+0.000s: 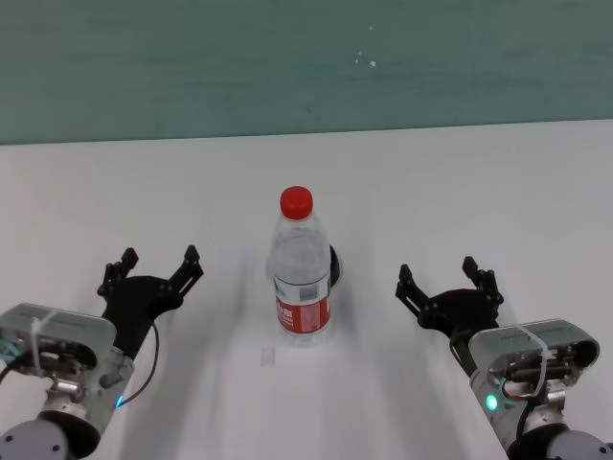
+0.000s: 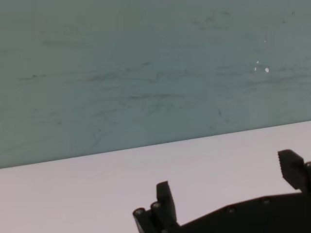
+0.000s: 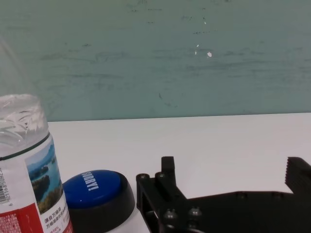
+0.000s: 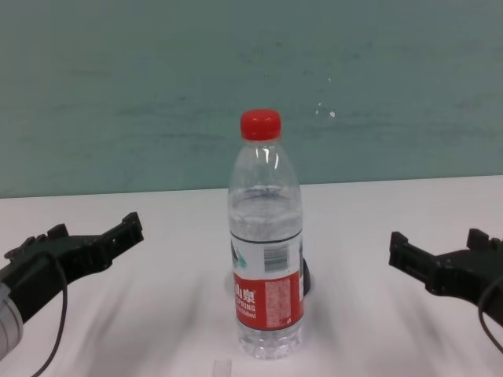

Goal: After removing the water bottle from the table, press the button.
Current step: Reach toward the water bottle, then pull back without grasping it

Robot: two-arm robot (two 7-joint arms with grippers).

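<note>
Water bottle [image 1: 302, 270] stood upright mid-desk [image 1: 460, 182], button [image 3: 97, 193] just behind it, left tool [image 1: 158, 264] and right tool [image 1: 442, 277] spread wide, flanking the bottle, grasping nothing.

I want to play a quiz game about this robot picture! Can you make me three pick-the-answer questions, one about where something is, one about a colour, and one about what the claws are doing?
1. Where is the button?
A. Right behind the bottle
B. In the left claw
C. On top of the bottle

2. What colour is the bottle's cap?
A. Green
B. Red
C. Yellow

3. What are the two claws doing?
A. Both squeezing the bottle
B. Both open, holding nothing
C. One pressing the button

Answers:
1. A: the button peeks out from behind the bottle on the table.
2. B: the cap is bright red.
3. B: the left claw and right claw sit open on either side of the bottle, touching nothing.
</note>
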